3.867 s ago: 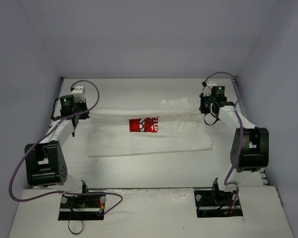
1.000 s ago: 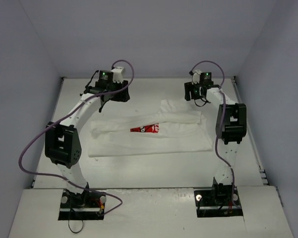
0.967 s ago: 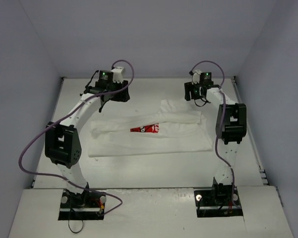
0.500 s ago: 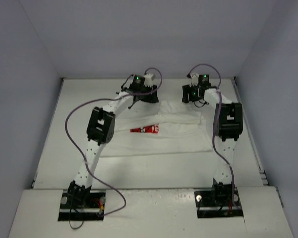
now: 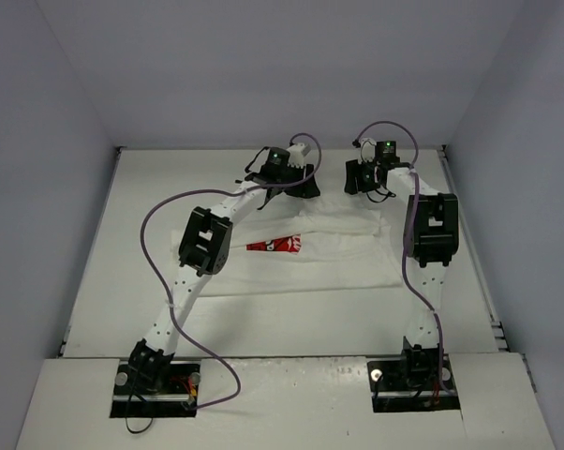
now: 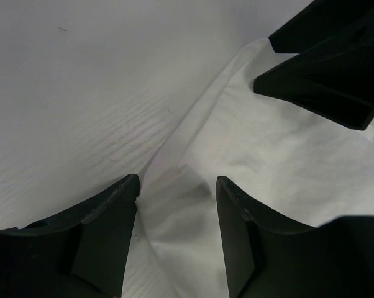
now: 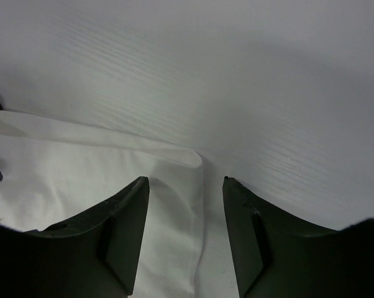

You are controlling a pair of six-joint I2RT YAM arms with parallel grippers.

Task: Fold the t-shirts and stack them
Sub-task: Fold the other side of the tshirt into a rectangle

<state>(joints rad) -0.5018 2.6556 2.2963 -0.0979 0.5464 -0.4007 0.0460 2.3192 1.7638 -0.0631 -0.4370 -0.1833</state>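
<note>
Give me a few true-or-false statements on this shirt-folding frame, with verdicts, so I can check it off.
1. The left gripper and right gripper are both at the far edge of the t-shirt. True.
2. The red print is fully hidden. False: a strip of it shows.
3. The left gripper is shut. False: its jaws stand apart, with the cloth edge between them.
4. The right gripper is open over a cloth corner. True.
5. The t-shirt hangs in the air. False: it lies on the table.

Overview, two wrist close-ups.
Top camera looks down from behind; wrist cameras sit close over the far edge of the t-shirt [image 5: 343,255].
</note>
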